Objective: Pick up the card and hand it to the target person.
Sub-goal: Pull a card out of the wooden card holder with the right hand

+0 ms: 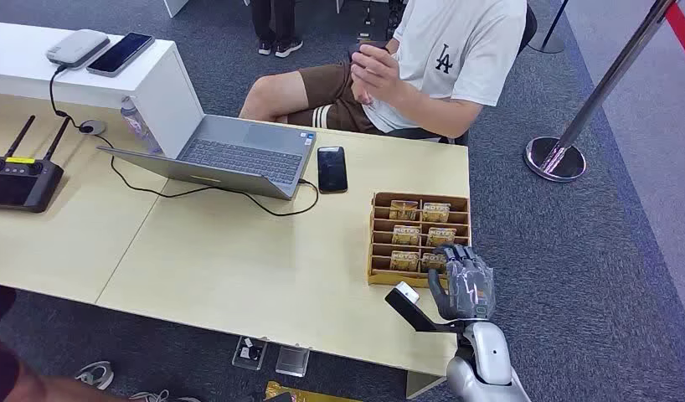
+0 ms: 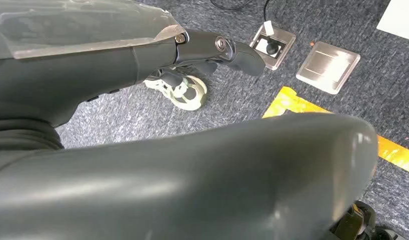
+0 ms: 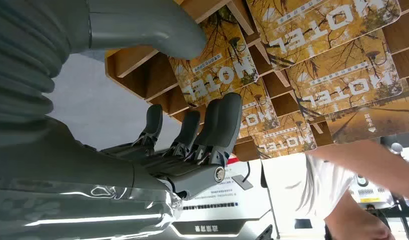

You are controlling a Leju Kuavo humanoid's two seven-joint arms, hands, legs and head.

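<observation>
My right hand [image 1: 463, 280] hides the wooden slotted rack's [image 1: 378, 243] near corner – fingers spread, empty; yellow hotel cards [image 3: 220, 67] fill its slots.

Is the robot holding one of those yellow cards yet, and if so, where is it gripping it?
No. The right hand hovers open over the wooden card holder, its fingers near a hotel card but grasping nothing.

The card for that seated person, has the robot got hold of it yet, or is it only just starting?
Only starting. Done: the right hand has reached the wooden card holder at the table's near corner. In hand: its fingers are spread just beside the nearest hotel card, not closed on it. Left: gripping the card, lifting it out, and passing it to the seated person across the table.
</observation>
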